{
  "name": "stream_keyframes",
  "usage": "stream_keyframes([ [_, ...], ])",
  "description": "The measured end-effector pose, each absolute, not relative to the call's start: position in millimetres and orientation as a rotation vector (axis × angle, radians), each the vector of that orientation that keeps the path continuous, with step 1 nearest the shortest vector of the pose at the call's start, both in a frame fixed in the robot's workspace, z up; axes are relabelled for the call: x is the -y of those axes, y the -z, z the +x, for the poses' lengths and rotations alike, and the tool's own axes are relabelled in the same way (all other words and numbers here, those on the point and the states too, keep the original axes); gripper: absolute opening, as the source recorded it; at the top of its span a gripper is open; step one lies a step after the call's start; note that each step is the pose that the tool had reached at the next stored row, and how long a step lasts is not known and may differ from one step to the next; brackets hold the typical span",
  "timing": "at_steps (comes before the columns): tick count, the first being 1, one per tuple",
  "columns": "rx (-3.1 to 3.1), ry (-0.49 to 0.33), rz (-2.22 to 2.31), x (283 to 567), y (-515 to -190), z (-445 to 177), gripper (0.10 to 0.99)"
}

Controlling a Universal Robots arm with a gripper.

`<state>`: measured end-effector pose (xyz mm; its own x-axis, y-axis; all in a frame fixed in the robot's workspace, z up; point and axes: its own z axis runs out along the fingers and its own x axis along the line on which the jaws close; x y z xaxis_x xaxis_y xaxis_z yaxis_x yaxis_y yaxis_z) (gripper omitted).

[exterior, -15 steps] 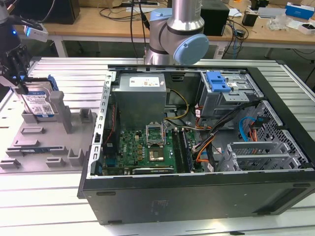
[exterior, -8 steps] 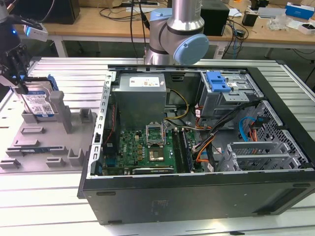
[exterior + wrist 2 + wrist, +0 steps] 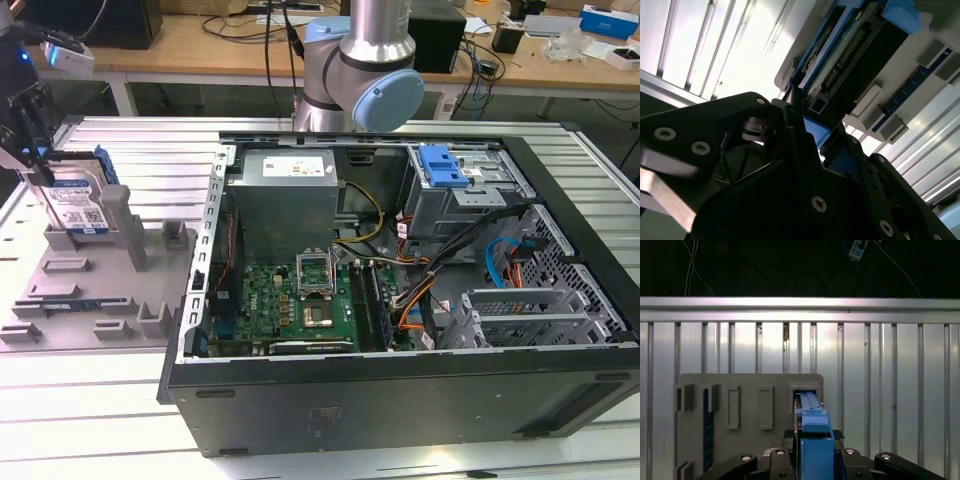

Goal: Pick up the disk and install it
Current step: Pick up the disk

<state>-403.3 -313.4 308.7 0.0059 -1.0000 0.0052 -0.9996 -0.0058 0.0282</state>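
Note:
The disk point(image 3: 80, 205) is a silver slab with a white-and-blue label and a blue frame. It stands on edge at the far end of the grey fixture tray point(image 3: 100, 290), on the exterior view's left. My gripper point(image 3: 40, 175) comes down on its upper edge, and the black fingers point(image 3: 33, 120) are closed on it. In the first wrist view the disk's blue frame point(image 3: 812, 415) runs between the fingers of the gripper point(image 3: 812, 440), over a slot of the tray point(image 3: 745, 440). The second wrist view shows the disk's point(image 3: 855, 50) connector side with the gripper point(image 3: 807, 130) clamped on the blue edge.
An open computer case point(image 3: 400, 400) lies to the right of the tray, with a grey power supply point(image 3: 285, 195), a motherboard point(image 3: 300, 300) and a metal drive bay with a blue latch point(image 3: 445, 165). Cables cross the case's middle. The arm's base point(image 3: 355, 70) rises behind the case.

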Motion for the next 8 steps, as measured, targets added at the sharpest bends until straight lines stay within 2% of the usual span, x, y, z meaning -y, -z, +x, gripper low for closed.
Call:
stream_keyframes([
  [8, 2.202, 0.033, 2.215, 313.4, -327.8, -403.3, 0.365],
])
